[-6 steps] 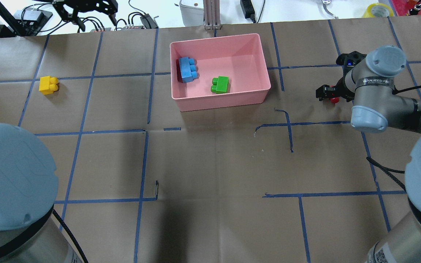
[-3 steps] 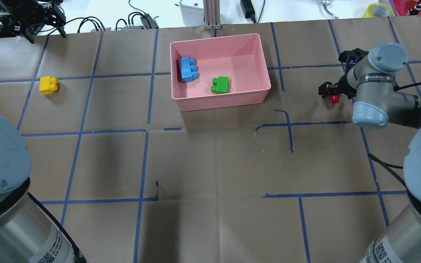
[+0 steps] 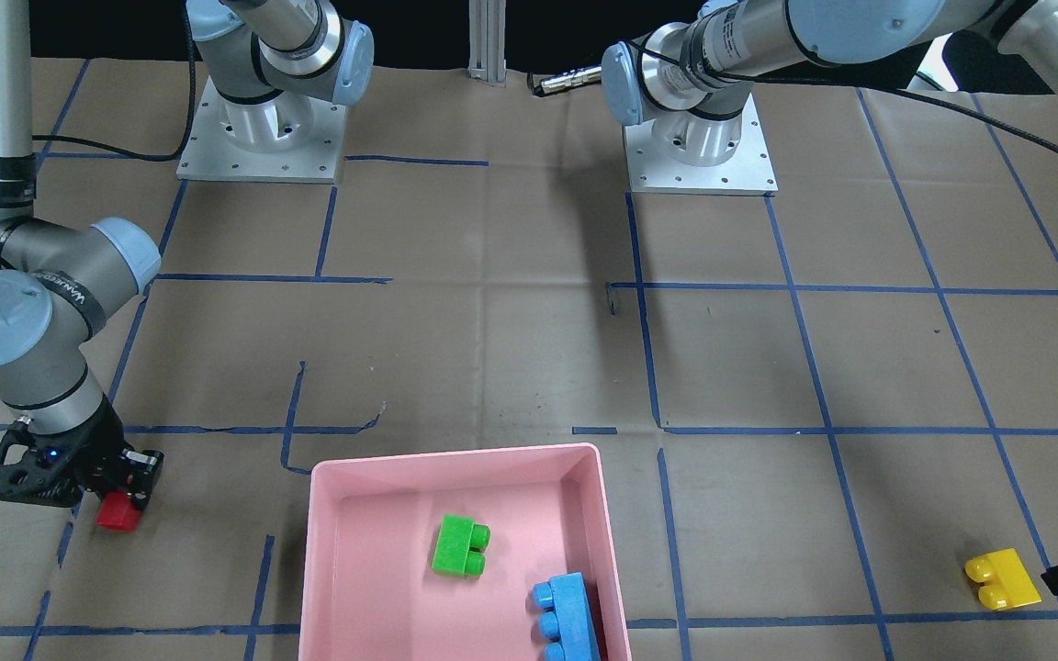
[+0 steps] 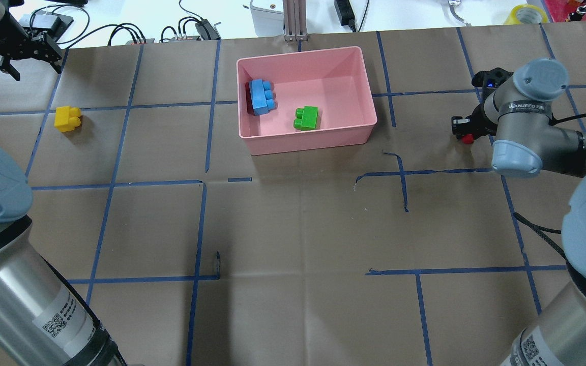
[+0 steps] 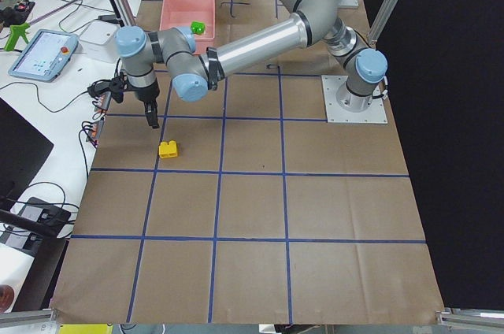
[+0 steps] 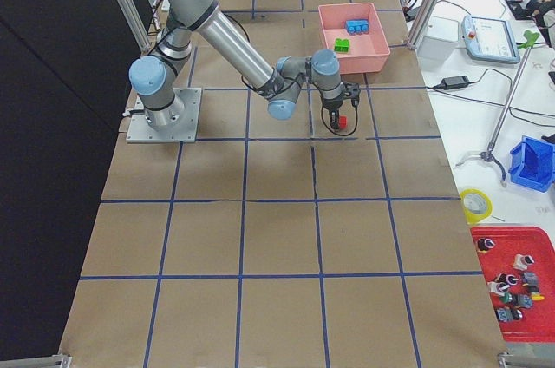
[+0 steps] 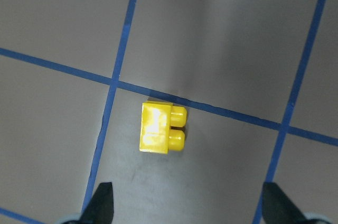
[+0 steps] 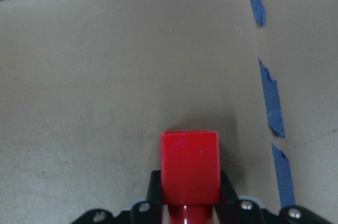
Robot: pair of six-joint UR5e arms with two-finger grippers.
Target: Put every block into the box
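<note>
My right jaws pinch the red block (image 8: 190, 167) low by the bench (image 4: 298, 229). My left jaws gape wide above the yellow block (image 7: 158, 134), not touching. Farther off, the box (image 4: 308, 142) holds the green block (image 4: 306, 118) and blue block (image 4: 261, 96).

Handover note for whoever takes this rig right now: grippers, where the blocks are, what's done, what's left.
Right gripper: shut on the red block, low over the table, outside the box on the robot's right side.
Left gripper: open, hovering near the yellow block without touching it; that block lies on the table.
Done: blue block and green block lie in the box.
Left: carry the red block into the box, then grasp the yellow block and bring it in too.
</note>
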